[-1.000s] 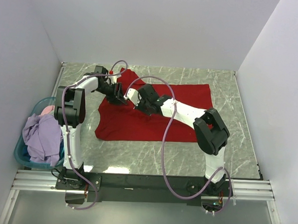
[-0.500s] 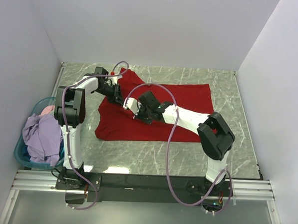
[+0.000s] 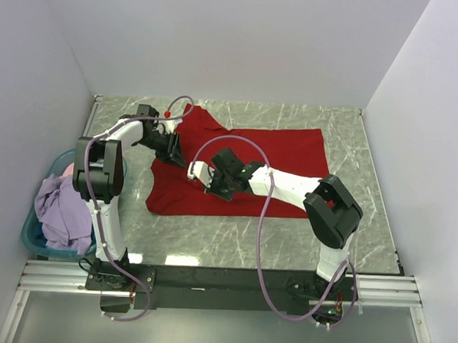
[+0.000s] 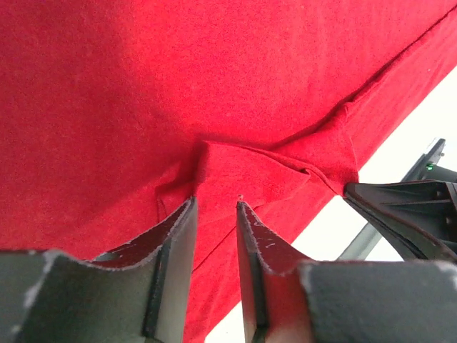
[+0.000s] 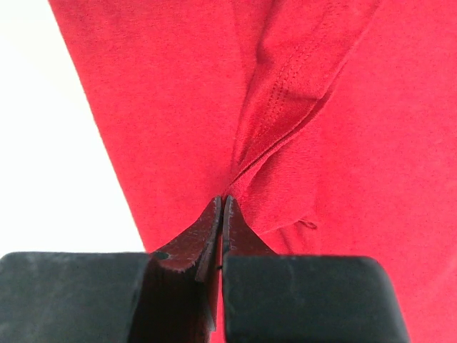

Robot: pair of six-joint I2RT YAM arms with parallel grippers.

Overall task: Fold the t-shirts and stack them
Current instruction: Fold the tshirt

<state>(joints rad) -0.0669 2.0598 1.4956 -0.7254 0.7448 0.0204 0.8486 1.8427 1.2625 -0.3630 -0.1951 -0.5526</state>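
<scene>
A red t-shirt [image 3: 287, 155] lies spread on the marble table [image 3: 233, 237], with a sleeve pointing to the back left. My left gripper [image 3: 176, 149] is over the shirt's left part. In the left wrist view its jaws [image 4: 216, 201] stand narrowly apart at a puckered fold of red cloth [image 4: 243, 161], and I see no cloth clamped between them. My right gripper [image 3: 207, 182] is low over the shirt's left middle. In the right wrist view it [image 5: 223, 199] is shut, pinching a raised ridge of the shirt [image 5: 285, 93] at its tips.
A blue basket [image 3: 35, 242] with lilac and pink clothes [image 3: 62, 209] stands at the table's left edge. White walls close in the back and both sides. Bare marble [image 3: 364, 225] shows in front of and to the right of the shirt.
My right gripper has moved towards the near edge across the shirt. The left gripper has shifted a little to the left. The shirt's outline has hardly changed.
</scene>
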